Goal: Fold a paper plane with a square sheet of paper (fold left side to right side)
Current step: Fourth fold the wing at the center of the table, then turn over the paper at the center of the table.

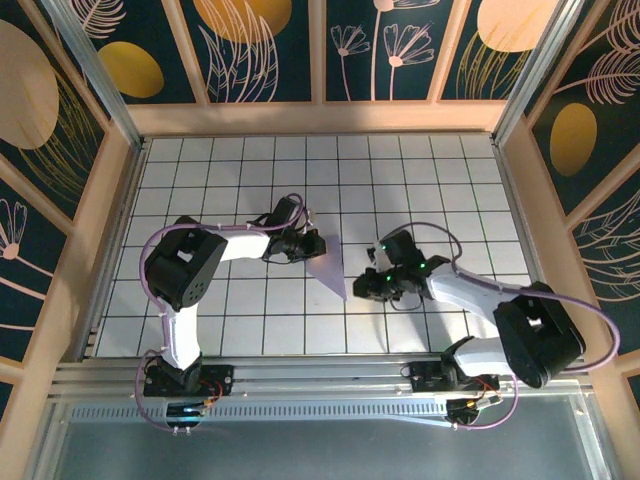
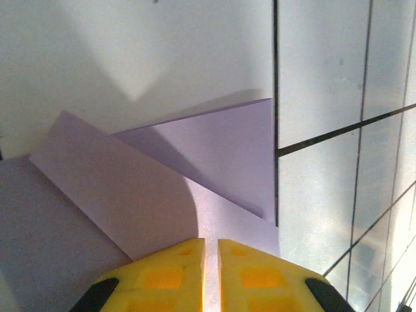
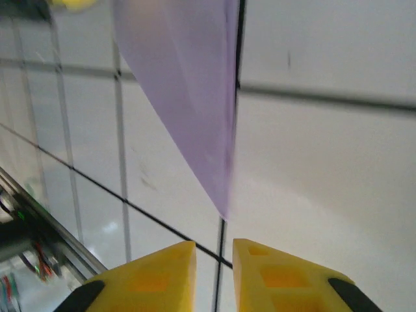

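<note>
1. Item: the paper plane (image 1: 328,265), pale lavender, plain and unmarked. You find it on the white gridded table (image 1: 450,180), around the middle, between the two arms.
2. Form: a slim pointed dart, broad at the far end and tapering to a tip that points toward the near edge. From the left wrist, the paper plane (image 2: 214,156) shows layered flaps: a triangular panel lies under a longer slanted one, and its straight edge runs along a dark grid line. From the right wrist, the paper plane (image 3: 188,84) narrows to a sharp tip just ahead of the fingers. Whether every layer lies quite flat, you cannot tell.
3. Left pincer (image 1: 303,243): at the plane's broad left side. In its own view the left pincer (image 2: 210,244) has its yellow fingers barely parted, a thin slit between them, nothing seen in the slit. The paper runs on beneath the fingertips.
4. Right pincer (image 1: 360,287): just beside the tip. Up close, the right pincer (image 3: 214,246) stands a little open, with bare table in the gap and no paper held.
5. Step in hand, as a judgement: the folding is still under way, and you are between grips.
6. Next move calls for: bringing the right pincer in to the paper and closing it, then the left, taking care that neither finger drags a flap or springs a crease.
</note>
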You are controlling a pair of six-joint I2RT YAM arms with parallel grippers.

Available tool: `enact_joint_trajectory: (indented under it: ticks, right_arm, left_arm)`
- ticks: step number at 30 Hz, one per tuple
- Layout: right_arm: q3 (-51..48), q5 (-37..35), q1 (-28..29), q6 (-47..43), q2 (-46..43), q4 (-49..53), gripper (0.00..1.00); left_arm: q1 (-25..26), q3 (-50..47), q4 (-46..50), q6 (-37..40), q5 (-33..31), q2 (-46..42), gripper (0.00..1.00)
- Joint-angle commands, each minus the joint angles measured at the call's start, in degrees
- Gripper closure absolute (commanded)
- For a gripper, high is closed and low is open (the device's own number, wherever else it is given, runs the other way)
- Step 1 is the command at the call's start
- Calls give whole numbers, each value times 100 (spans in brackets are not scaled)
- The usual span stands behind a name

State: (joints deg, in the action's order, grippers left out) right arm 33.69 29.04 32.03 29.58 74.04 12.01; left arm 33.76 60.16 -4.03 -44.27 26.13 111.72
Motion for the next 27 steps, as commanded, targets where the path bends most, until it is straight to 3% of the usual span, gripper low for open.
enact_joint_trajectory:
  ticks: [1, 6, 14, 27]
  right_arm:
    - [177, -365, -269, -438, -241, -261, 66]
    - [113, -258, -364, -646, 66, -1219, 55]
    - [399, 289, -303, -902, 1324, -2160, 55]
    - [838, 529, -145, -912, 2343, -2502, 63]
  left_arm:
    - [-46, 276, -144, -14, -11, -535, 80]
    - [-74, 136, -13, 174, -753, -1238, 65]
    - [-80, -881, -214, 184, -1840, -2383, 54]
    - [-80, -1255, -203, 127, -2245, -2779, 51]
